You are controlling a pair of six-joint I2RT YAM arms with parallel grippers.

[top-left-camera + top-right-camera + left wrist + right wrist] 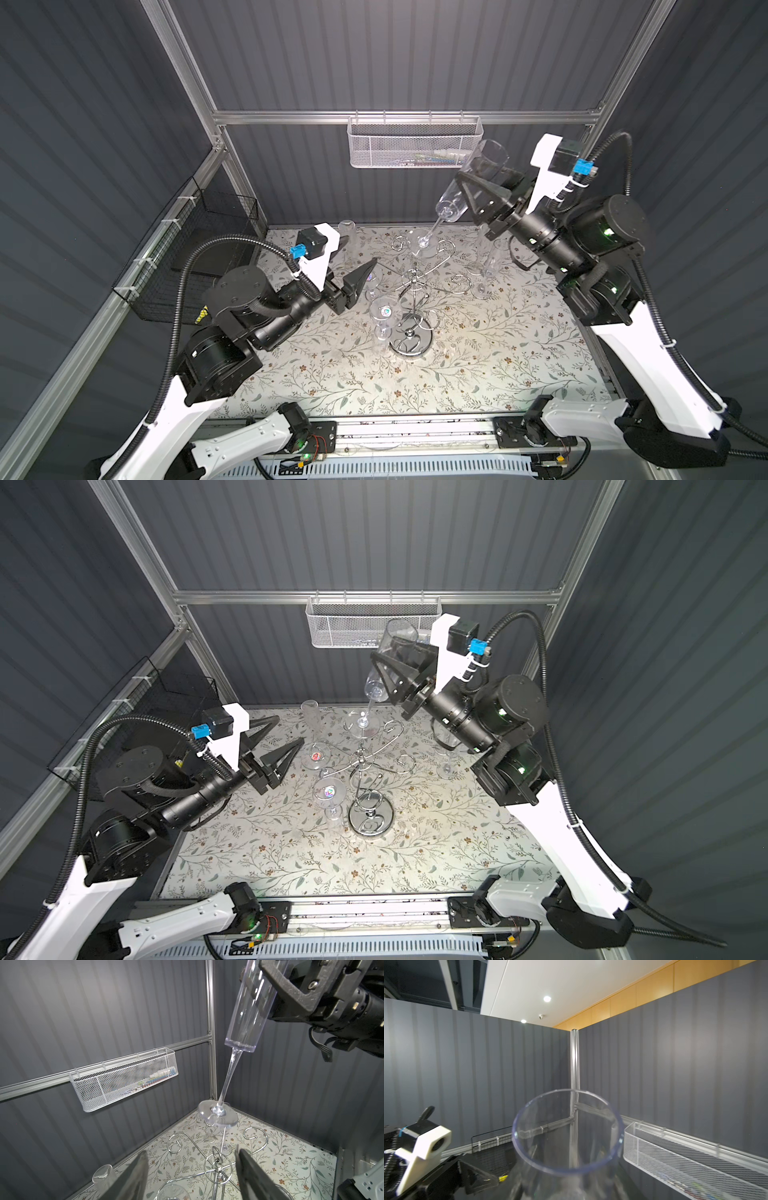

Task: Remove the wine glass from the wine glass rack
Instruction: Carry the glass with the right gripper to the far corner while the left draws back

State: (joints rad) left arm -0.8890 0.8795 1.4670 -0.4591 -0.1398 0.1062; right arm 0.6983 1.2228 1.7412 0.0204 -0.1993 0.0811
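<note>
Nearest the camera, the floral-printed worktop point(478, 374) lies bare up to the round mirrored base of the shiny chrome wire wine glass rack point(409, 343). The rack stands near the middle, its curled arms fanning out from a central post. Just left of the post, two clear stemmed glasses point(329, 791) sit foot-up among the near arms, a small coloured sticker on each foot; whether they hang from the wire cannot be told for sure. Left of them the left claw point(289, 730) hovers well above the worktop and points at the rack, its jaws wide apart with nothing between them. Farther back and higher, the right claw point(482, 176) is closed around the bowl of a tall, clear, straight-sided wine glass point(451, 199). The glass is held tilted, rim up, with its stem slanting down towards the rack's rear arms. In the left wrist view its round foot hangs above the wire curls and appears free of them. Below the right arm, more clear flutes point(490, 262) stand on the worktop just right of the rack, and another tall clear glass point(347, 235) stands at the rear left. Behind it all, a white mesh basket point(415, 145) hangs on the back rail and a black wire basket point(220, 216) on the left wall.
</note>
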